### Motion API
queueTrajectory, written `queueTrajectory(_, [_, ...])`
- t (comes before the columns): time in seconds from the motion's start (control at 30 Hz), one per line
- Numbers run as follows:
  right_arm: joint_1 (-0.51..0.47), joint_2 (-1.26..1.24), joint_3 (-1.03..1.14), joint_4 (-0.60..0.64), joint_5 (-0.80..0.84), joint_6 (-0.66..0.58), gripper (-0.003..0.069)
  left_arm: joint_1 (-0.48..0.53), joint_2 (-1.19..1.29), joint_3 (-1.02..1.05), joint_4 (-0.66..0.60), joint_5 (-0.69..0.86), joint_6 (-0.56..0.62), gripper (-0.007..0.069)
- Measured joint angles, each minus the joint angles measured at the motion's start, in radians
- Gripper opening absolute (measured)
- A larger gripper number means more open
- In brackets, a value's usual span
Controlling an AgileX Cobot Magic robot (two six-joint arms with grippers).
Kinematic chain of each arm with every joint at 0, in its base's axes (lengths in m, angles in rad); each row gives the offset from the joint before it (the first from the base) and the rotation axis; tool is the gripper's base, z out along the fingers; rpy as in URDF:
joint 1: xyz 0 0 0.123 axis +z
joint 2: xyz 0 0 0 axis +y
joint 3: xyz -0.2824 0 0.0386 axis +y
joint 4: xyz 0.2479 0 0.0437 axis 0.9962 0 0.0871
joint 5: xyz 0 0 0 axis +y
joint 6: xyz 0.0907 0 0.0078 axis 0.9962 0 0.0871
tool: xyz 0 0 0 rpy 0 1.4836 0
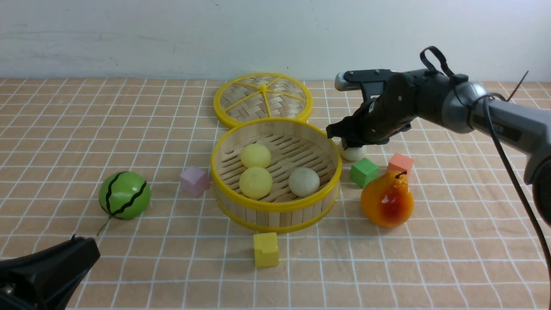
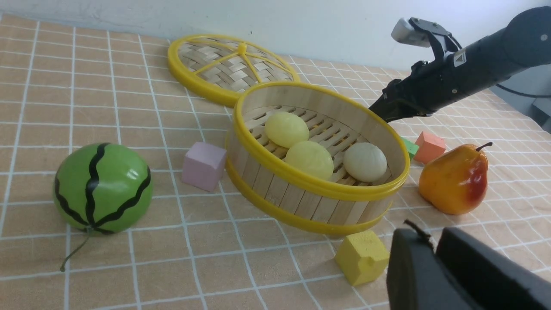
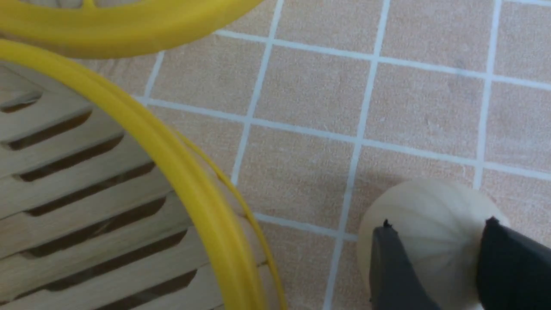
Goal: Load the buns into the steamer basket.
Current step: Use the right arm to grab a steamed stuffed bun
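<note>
Just off the right wall of the steamer basket (image 1: 275, 211), on the checked surface (image 1: 86, 129), sits the fourth bun (image 1: 354, 153) — off-white, pleated, the one bun outside! The right gripper (image 3: 437, 228) is down on it, one dark finger on each flank, pinching it while it rests on the cloth.

The basket holds the middle of the surface, and three buns lie on its slats. The far yellow bun (image 1: 255, 155) and the near yellow bun (image 1: 255, 182) are lined up one behind the other, close together. The pale bun (image 1: 304, 181) sits beside the near one, a little apart.

The woven lid (image 1: 263, 97) lies flat right behind the basket, toward the far edge. Over on the right side, the green cube (image 1: 364, 172) and the orange cube (image 1: 400, 163) sit just beside the gripped bun. The pear (image 1: 387, 200) stands upright in front of them.

On the left, the pink cube (image 1: 194, 181) sits hard by the basket wall, and the watermelon ball (image 1: 125, 195) is further out toward the left edge. The yellow cube (image 1: 265, 249) sits just in front of the basket, toward the near edge.

And the left gripper (image 2: 430, 234) — raised at the near left corner, fingers pressed close together, nothing between them.
</note>
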Motion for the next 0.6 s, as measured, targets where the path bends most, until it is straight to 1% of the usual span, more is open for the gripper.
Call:
queueTrajectory(0.1, [-0.003,0.005,-0.002,0.000,-0.017,0.000,0.0283,0.000,0.000,0.000,0.000,0.000,0.000,0.0083])
queueTrajectory(0.2, [-0.006,0.010,-0.007,0.000,-0.027,0.000,0.0241,0.000,0.000,0.000,0.000,0.000,0.000,0.0087])
queueTrajectory(0.23, [-0.006,0.011,-0.007,0.000,-0.027,0.000,0.0237,0.000,0.000,0.000,0.000,0.000,0.000,0.0088])
queueTrajectory(0.3, [-0.007,0.011,-0.007,0.000,-0.037,0.000,0.0177,0.000,0.000,0.000,0.000,0.000,0.000,0.0091])
queueTrajectory(0.33, [-0.007,0.011,-0.007,0.000,-0.037,0.000,0.0171,0.000,0.000,0.000,0.000,0.000,0.000,0.0091])
queueTrajectory(0.4, [-0.007,0.011,-0.007,-0.001,-0.043,-0.006,0.0078,0.000,0.000,0.000,0.000,0.000,0.000,0.0092])
queueTrajectory(0.43, [-0.007,0.011,-0.007,-0.002,-0.043,-0.008,0.0071,0.000,0.000,0.000,0.000,0.000,0.000,0.0092])
queueTrajectory(0.5, [-0.007,0.011,-0.007,-0.003,-0.043,-0.013,0.0017,0.000,0.000,0.000,0.000,0.000,0.000,0.0092])
queueTrajectory(0.6, [-0.007,0.007,-0.007,-0.003,-0.040,-0.016,0.0004,0.000,0.000,0.000,0.000,0.000,0.000,0.0092])
